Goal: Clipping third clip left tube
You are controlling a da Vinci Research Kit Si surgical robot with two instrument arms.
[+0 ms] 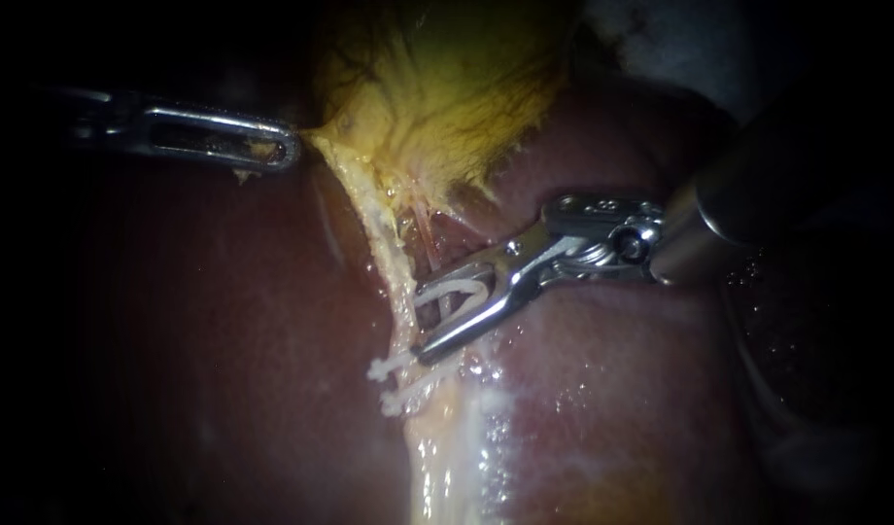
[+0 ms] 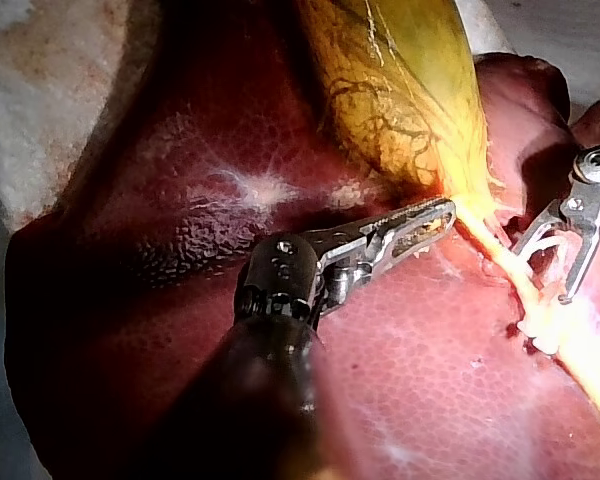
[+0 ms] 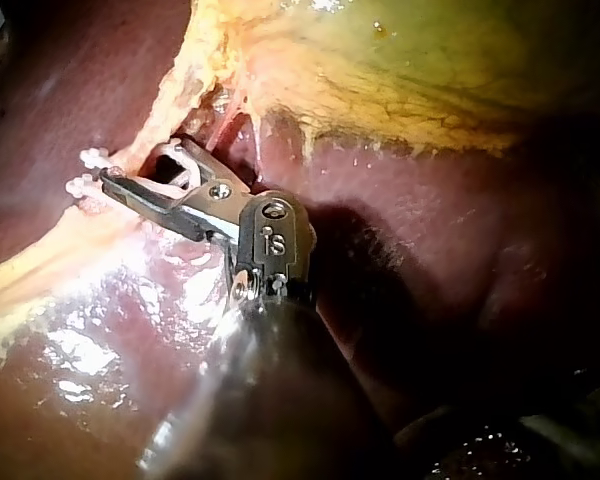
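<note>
The left tube (image 1: 394,258), a pale yellow strand, runs down from the gallbladder (image 1: 437,87) over the liver (image 1: 223,369). Two white clips (image 1: 384,371) sit on it lower down. My right instrument (image 1: 420,324) comes in from the right, its jaws wide apart and holding a white clip (image 1: 454,289) between them, tips at the tube just above the two clips. A thin pink tube (image 1: 428,238) lies beside it. My left instrument (image 1: 287,151) has its jaws shut on the gallbladder's lower edge, pulling it left. The left wrist view shows this grip (image 2: 440,215).
Wet, glistening pale tissue (image 1: 457,457) trails down below the clips. The right instrument's dark shaft (image 1: 758,194) crosses the liver at the right. White cloth (image 2: 40,120) lies beyond the liver's edge.
</note>
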